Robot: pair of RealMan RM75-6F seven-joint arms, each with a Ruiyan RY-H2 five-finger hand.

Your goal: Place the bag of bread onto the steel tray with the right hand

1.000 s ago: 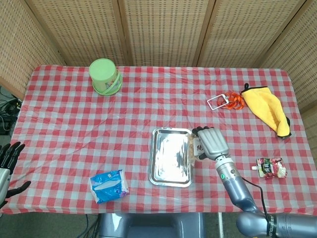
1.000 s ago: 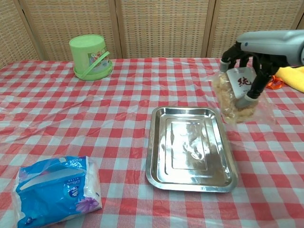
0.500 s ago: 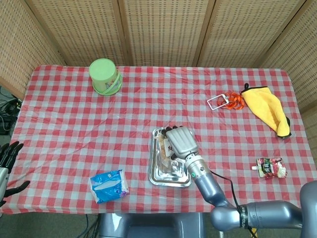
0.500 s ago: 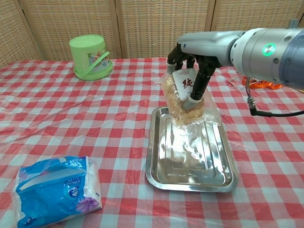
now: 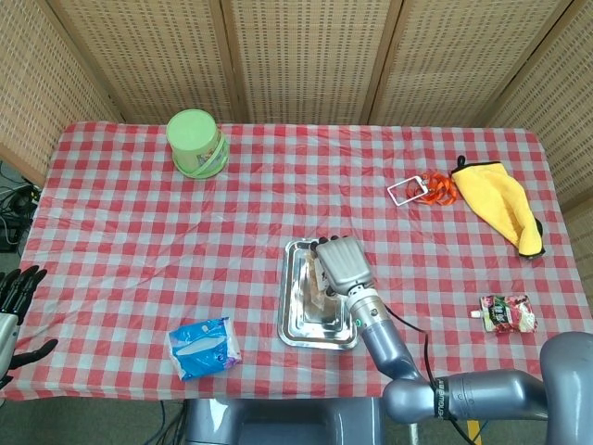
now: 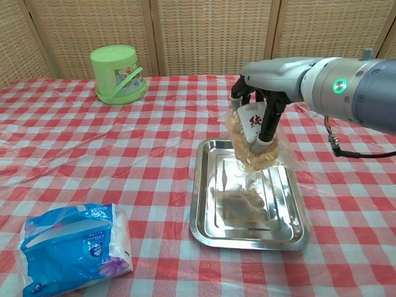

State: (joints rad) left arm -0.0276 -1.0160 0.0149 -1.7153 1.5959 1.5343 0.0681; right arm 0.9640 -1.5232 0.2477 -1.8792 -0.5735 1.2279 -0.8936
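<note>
Both hands show in the head view. The right hand [image 6: 258, 117] grasps the bag of bread [image 6: 252, 146] from above, holding it upright over the steel tray [image 6: 204, 213]; whether the bag's bottom touches the tray is unclear. The left hand [image 5: 14, 306] sits off the table's near left edge, fingers apart and holding nothing. A blue tissue pack [image 6: 71, 247] lies near the tray's left side, and a green bucket [image 6: 117, 73] stands far back.

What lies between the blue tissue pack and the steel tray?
Only bare checkered tablecloth lies between the blue tissue pack and the steel tray; both the chest and head views show that.
</note>
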